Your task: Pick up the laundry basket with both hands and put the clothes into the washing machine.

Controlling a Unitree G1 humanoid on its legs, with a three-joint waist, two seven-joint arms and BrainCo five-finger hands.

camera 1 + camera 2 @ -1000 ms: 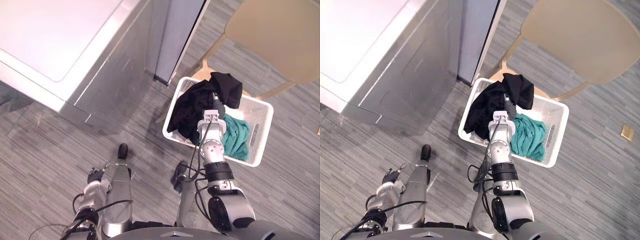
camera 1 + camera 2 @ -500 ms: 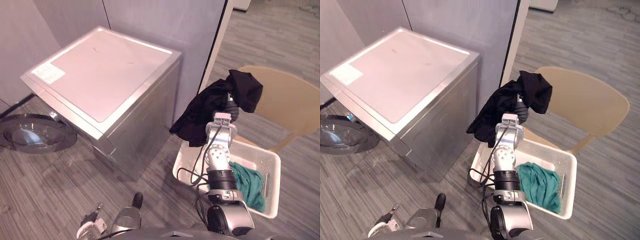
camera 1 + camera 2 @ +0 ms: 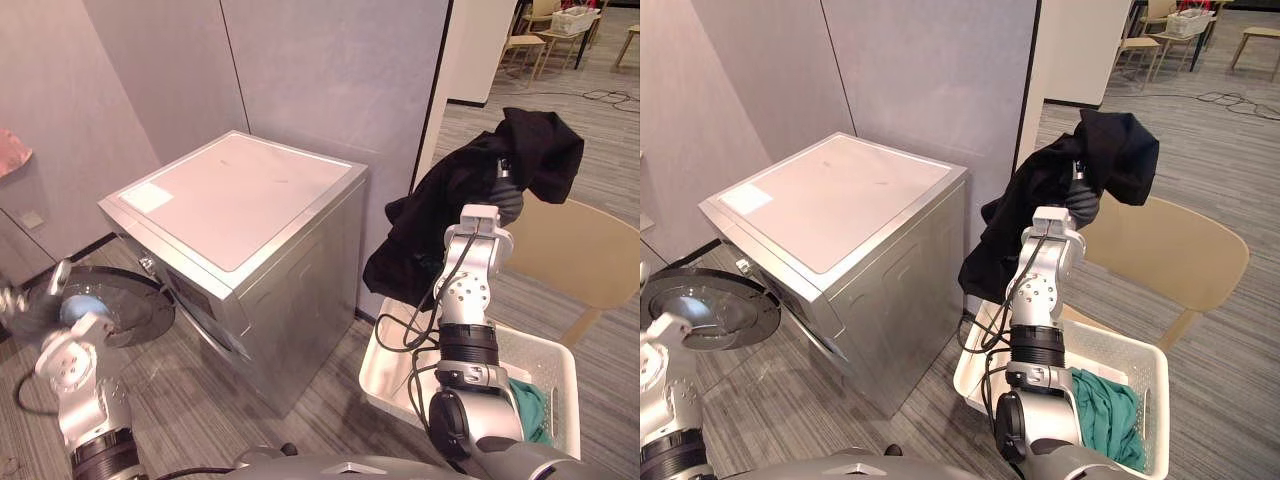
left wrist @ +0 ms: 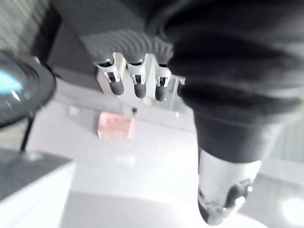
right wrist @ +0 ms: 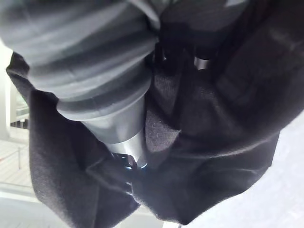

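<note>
My right hand is raised high above the white laundry basket and is shut on a black garment. The cloth hangs over the hand and down along the forearm; in the right wrist view the black garment wraps round the hand. A teal garment lies in the basket on the chair seat. To the left stands the silver washing machine, its round glass door swung open. My left hand is up at the lower left near that door, its fingers straight and holding nothing.
A beige chair stands under the basket. A grey wall and a white pillar rise behind the washer. More chairs and a table stand far off at the back right. Striped grey carpet covers the floor.
The camera has tilted up from the floor. My right hand has lifted the black garment out of the basket and high above it. My left hand has risen at the left.
</note>
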